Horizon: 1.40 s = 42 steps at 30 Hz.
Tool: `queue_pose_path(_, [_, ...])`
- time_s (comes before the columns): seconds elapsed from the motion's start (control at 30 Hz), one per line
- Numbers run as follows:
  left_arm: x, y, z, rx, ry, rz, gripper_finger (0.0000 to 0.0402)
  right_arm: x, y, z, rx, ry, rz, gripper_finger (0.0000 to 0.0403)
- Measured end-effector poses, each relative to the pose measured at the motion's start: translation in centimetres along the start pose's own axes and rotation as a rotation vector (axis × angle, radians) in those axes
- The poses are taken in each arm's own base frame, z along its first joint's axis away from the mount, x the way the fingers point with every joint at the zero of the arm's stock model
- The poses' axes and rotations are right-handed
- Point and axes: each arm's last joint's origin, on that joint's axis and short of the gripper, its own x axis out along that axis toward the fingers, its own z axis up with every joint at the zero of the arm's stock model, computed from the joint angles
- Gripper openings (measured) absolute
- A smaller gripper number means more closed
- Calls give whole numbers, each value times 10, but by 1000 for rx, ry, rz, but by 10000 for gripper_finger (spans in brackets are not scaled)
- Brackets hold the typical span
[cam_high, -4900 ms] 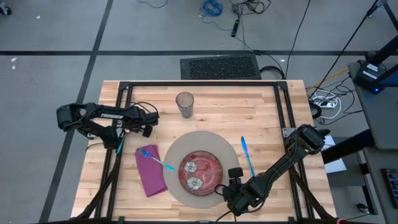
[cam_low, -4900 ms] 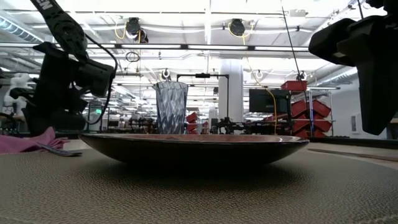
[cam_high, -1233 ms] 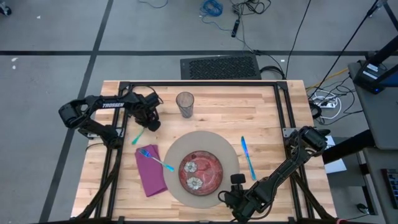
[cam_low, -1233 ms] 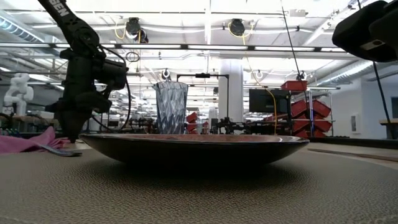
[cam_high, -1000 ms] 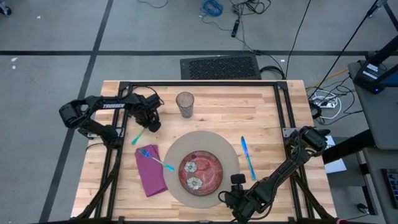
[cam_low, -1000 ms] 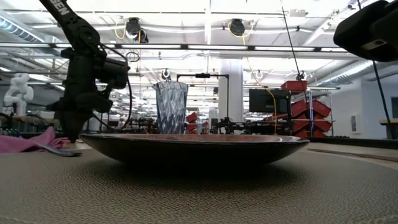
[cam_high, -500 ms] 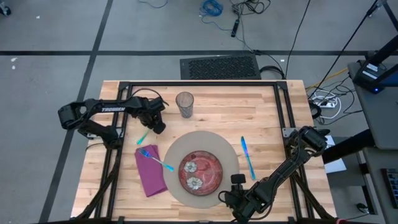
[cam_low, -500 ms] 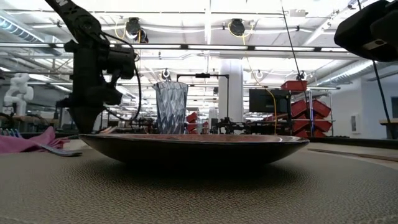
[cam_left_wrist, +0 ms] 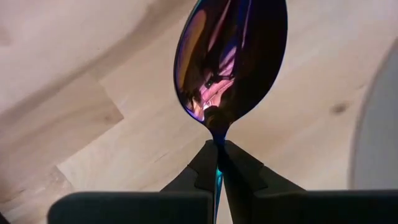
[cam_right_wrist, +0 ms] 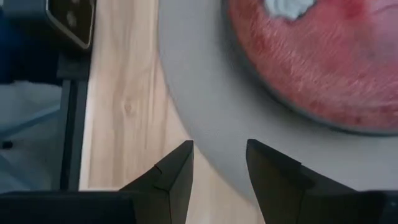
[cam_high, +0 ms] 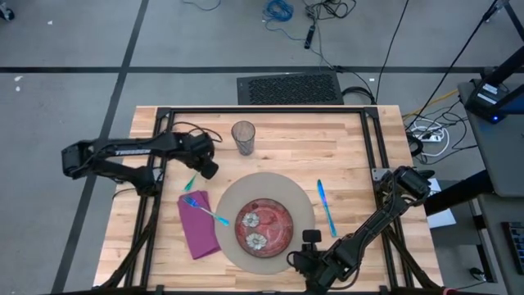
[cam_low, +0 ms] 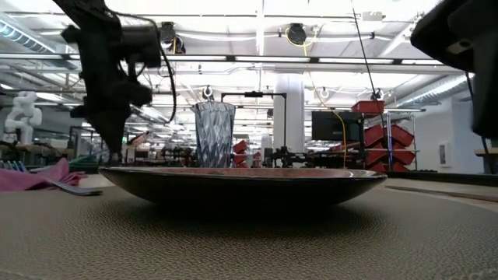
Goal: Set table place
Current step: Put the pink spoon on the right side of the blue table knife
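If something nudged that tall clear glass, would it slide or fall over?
The glass looks taller than wide, so a push near its rim would probably tip it. Its ribbed wall may aid grip. It stands alone on bare table, so it would likely roll if toppled.

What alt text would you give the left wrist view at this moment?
The left tool is shut on the neck of a shiny spoon, whose bowl fills the view above the light-wood table. The grey mat edges in at one side.
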Motion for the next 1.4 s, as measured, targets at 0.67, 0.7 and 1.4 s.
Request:
queue_pose_path(0.67, [-104, -80, 7, 63, -799, -349, 0, 9, -45, 49, 206, -501, -497, 137])
queue_pose_path(0.7, [-105, -85, 6, 73, -829, -359, 0, 10, -50, 51, 215, -524, -539, 137])
queue_pose_path(1.4, [-70, -184, -54, 267, -953, -493, 0, -24, -133, 78, 344, -639, -954, 137])
